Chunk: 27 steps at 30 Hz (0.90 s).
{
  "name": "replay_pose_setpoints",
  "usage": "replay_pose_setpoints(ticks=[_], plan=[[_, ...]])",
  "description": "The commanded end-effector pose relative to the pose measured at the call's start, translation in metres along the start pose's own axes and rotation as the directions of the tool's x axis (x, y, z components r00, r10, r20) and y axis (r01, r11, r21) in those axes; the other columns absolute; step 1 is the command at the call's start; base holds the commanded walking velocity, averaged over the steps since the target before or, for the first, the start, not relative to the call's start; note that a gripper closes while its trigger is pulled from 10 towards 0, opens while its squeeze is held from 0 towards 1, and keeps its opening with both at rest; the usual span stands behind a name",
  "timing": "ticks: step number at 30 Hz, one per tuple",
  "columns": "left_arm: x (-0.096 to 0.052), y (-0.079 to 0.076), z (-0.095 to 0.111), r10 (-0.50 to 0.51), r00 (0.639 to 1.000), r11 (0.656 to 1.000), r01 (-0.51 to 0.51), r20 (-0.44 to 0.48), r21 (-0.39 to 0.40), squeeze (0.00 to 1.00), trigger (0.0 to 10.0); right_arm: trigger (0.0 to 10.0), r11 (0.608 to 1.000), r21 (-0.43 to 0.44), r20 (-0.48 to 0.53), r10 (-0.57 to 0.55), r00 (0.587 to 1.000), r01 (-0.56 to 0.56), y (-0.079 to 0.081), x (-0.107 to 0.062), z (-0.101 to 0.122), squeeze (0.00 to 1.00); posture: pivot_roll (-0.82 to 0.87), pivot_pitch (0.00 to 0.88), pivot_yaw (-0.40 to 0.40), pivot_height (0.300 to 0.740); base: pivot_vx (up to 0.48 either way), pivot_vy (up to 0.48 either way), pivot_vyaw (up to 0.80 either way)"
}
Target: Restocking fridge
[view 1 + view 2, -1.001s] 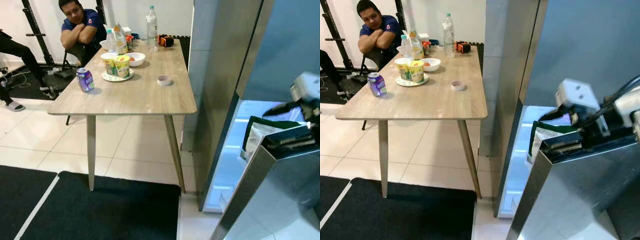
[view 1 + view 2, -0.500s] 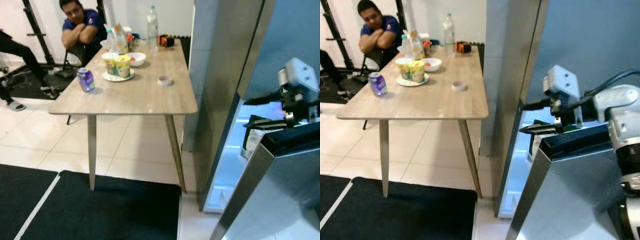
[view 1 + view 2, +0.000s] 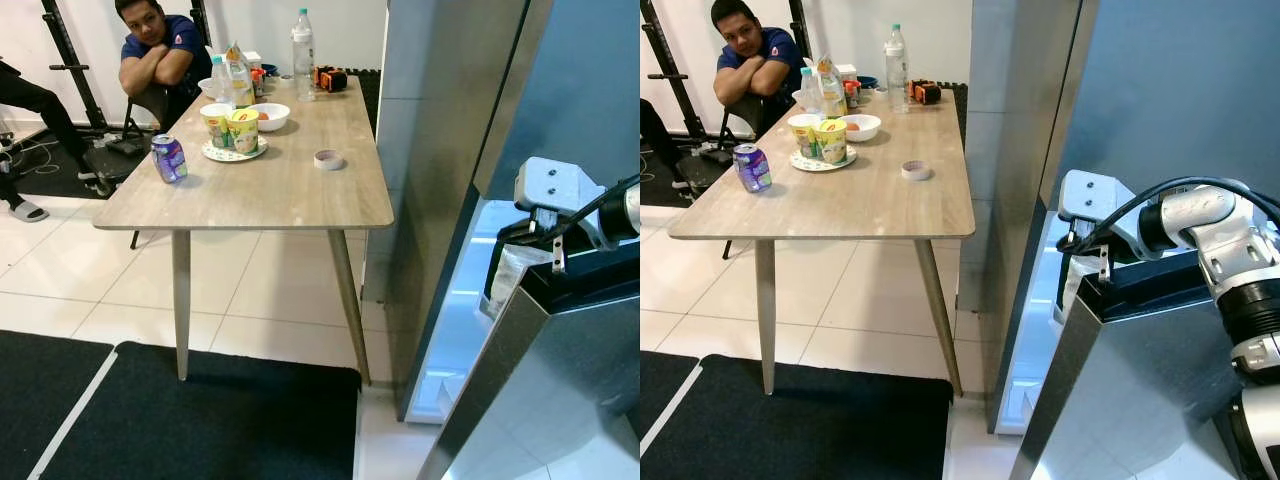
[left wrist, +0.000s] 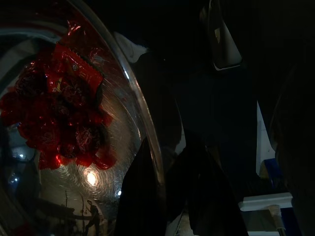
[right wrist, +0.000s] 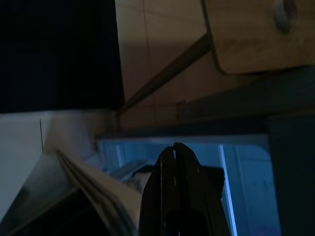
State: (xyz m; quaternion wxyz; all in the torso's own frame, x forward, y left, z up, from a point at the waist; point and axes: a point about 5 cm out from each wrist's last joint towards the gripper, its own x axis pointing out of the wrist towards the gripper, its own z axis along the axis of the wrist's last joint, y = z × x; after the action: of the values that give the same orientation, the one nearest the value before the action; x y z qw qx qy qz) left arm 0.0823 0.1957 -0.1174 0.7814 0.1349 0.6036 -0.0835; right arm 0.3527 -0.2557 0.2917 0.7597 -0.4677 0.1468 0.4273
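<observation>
Right gripper (image 5: pixel 173 162) hangs above the top edge of the open fridge door (image 3: pixel 1120 400), its two black fingers pressed together on nothing. Taking the fridge (image 3: pixel 450 120) as the landmark and moving from the left: a person (image 3: pixel 160 55) sits with folded arms at the far end of the wooden table (image 3: pixel 280 195), well to the fridge's left. On the table stand a purple can (image 3: pixel 169 159), two cups on a plate (image 3: pixel 232 130), a white bowl (image 3: pixel 270 116), a water bottle (image 3: pixel 303 42) and a tape roll (image 3: pixel 328 159) nearest the fridge. A white-and-green bag (image 3: pixel 508 275) sits in the fridge door shelf, just below the right gripper. Left gripper (image 4: pixel 165 196) shows dimly beside a shiny bowl of red wrapped sweets (image 4: pixel 59 108); whether its fingers are parted I cannot tell.
</observation>
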Motion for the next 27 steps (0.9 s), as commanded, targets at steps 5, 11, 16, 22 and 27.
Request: replay_pose_setpoints(ticks=[5,11,16,22,27], plan=[[0.001,-0.004,0.004,-0.005,1.000,1.000,0.005,0.017,-0.012,0.00,10.0,10.0,0.975,-0.066,-0.169,0.197,0.966,-0.210,0.011,-0.005,-0.009,0.00,-0.12,0.013,-0.031,0.740,0.000,0.000,0.00],[0.001,-0.005,0.004,-0.006,1.000,1.000,0.006,0.017,-0.020,0.00,10.0,10.0,0.965,-0.065,-0.294,0.226,0.929,-0.255,0.008,-0.020,-0.020,0.00,-0.11,0.016,-0.037,0.740,0.000,0.000,0.00],[0.001,-0.005,0.003,-0.006,1.000,1.000,0.006,0.016,-0.018,0.00,10.0,10.0,0.965,-0.063,-0.324,0.220,0.920,-0.253,0.004,-0.031,-0.023,0.00,-0.12,0.018,-0.035,0.740,0.000,0.000,0.00],[0.001,-0.006,0.003,-0.006,1.000,1.000,0.006,0.016,-0.018,0.00,10.0,10.0,0.976,-0.053,-0.381,0.177,0.907,-0.213,0.000,-0.040,-0.029,0.00,-0.12,0.018,-0.037,0.740,0.000,0.000,0.00],[0.001,-0.006,0.003,-0.006,1.000,1.000,0.007,0.015,-0.020,0.00,10.0,10.0,0.997,0.021,-0.505,0.080,0.859,-0.080,-0.007,-0.072,-0.052,0.00,-0.11,0.015,-0.042,0.740,0.000,0.000,0.00]])
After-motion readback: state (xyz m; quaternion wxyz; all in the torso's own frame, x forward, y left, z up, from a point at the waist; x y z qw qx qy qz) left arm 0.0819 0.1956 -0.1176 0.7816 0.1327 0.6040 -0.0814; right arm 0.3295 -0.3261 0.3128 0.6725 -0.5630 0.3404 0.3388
